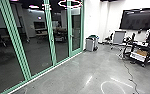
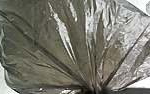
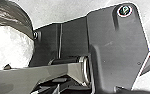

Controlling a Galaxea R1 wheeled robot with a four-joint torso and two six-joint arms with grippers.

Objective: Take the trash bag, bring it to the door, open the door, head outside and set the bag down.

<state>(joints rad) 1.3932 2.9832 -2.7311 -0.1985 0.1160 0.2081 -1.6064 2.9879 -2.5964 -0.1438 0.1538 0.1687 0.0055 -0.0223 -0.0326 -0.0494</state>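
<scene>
Left claw (image 2: pixel 94 91) pinched closed on the gathered trash bag (image 2: pixel 58 47); right claw, can't tell

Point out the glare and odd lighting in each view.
Head view: bright streaks and a curved line of glare on the grey floor, while the glass wall looks dark; left wrist view: white highlights run along the creases of the trash bag; right wrist view: the floor looks washed out beside the robot's dark plate.

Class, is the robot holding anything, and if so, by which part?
Apparently the trash bag: its folds draw together into a gathered neck close to the left wrist camera, so the left arm most likely holds it there.
</scene>
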